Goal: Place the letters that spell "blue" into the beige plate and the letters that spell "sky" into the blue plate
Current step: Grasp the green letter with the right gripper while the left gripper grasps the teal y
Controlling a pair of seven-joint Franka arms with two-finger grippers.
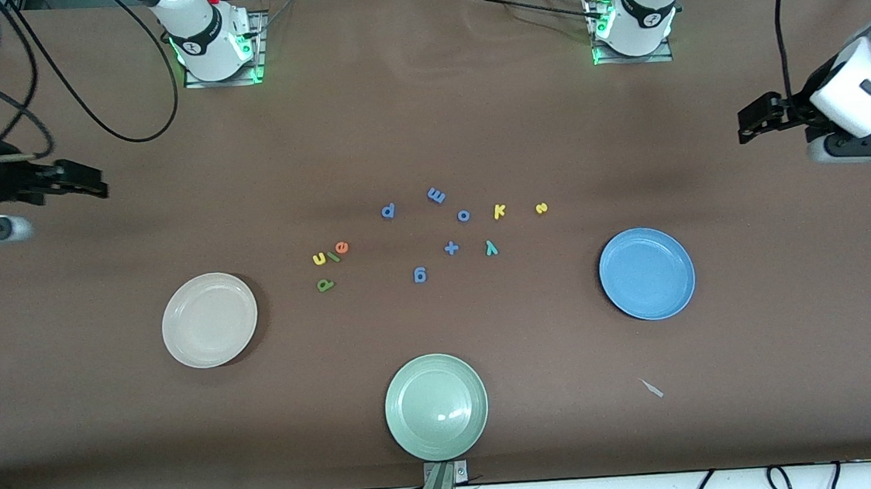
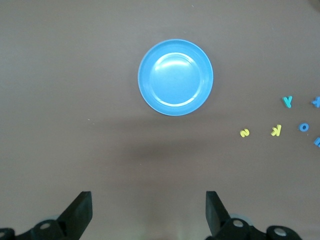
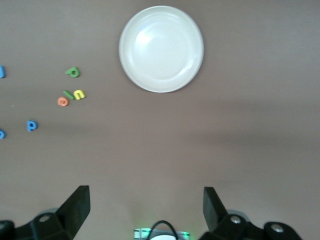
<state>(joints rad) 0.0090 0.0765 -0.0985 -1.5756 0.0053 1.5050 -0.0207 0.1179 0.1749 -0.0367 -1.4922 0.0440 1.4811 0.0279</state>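
A brown cloth-covered table (image 1: 426,121) fills nearly the whole front view. At the upper right edge of that view hangs the left gripper (image 1: 745,123), a black two-finger claw over bare table at the left arm's end, its fingers spread wide and holding nothing; the left wrist view shows the same gap (image 2: 149,212). At the upper left edge the right gripper (image 1: 93,186) waits the same way over bare cloth at the right arm's end, fingers (image 3: 77,205) parted and empty.

Three round plates sit in the lower half of the front view. The pale green plate (image 1: 436,406) lies at lower centre, nearest the camera. The round light-blue plate (image 1: 646,273) sits at centre right and the round cream-beige plate (image 1: 209,320) at centre left; both are empty.

The tiny foam letters lie scattered at mid-frame, between the beige and blue plates. Toward the beige plate cluster the yellow u (image 1: 319,258), the green straight l (image 1: 333,256) and the orange e (image 1: 342,246), close together, with the dark green b (image 1: 325,285) just below them. Toward the blue plate lie the yellow s (image 1: 541,207), the yellow k (image 1: 500,211) and the teal y (image 1: 491,248). Between the two groups are all-blue pieces (image 1: 419,275), including a blue plus sign (image 1: 450,248).
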